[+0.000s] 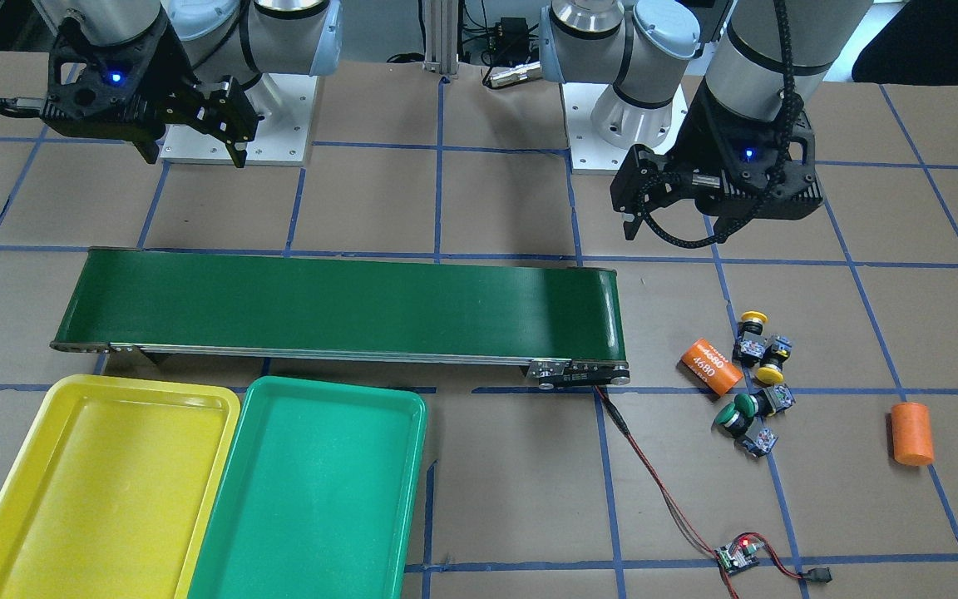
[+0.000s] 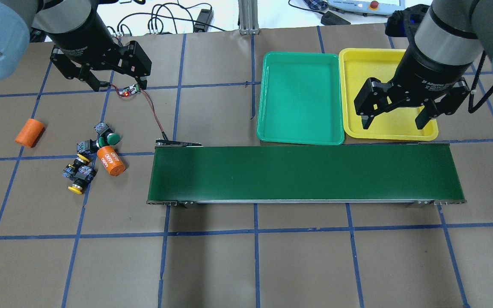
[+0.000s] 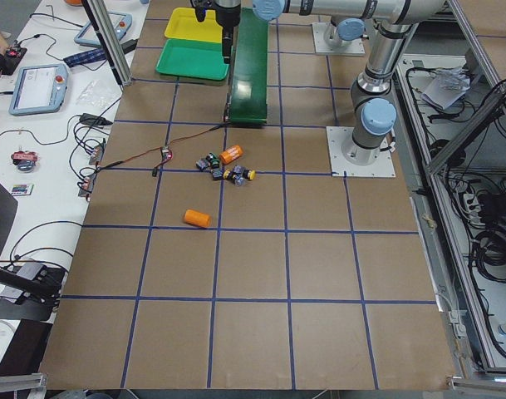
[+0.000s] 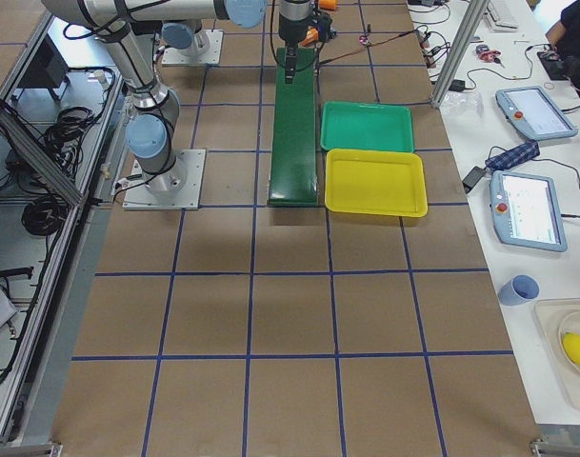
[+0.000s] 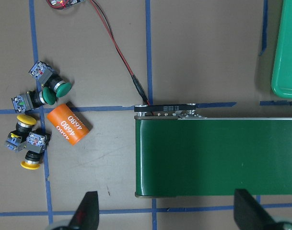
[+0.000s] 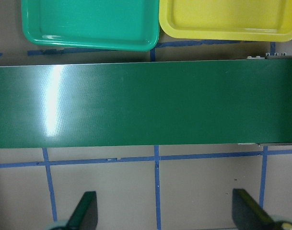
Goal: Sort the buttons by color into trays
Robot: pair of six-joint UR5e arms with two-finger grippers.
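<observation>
1. The left gripper (image 5: 167, 213) is at the bottom edge of the left wrist view. Its fingers are spread wide with nothing between them, and it hangs above the table.
2. Nearest it, at the lower left, lies the lower yellow button (image 5: 30, 160), on its side with its cap toward the bottom edge. Its long axis runs nearly up and down the frame, crosswise to the line between the fingers. Its body touches the upper yellow button (image 5: 22, 125), whose cap points the other way.
3. Just right of these lies the slanted 4680 cylinder (image 5: 69, 125). Beyond it are the two green buttons (image 5: 57, 86), with caps pointing right. All four buttons are on the table, left of the claw's centre, so the next move probably calls for a shift left and then a descent.
4. The conveyor belt (image 5: 217, 155) fills the right of the frame, and the circuit board (image 5: 64, 2) sits at the top edge.
5. Farthest, at the upper right of the overhead view, are the green tray (image 2: 300, 98) and the yellow tray (image 2: 370, 68), side by side and without buttons. The right gripper (image 2: 393, 123) hangs there, also spread and holding nothing. It is well apart from the buttons, so the left arm is the nearer one.
</observation>
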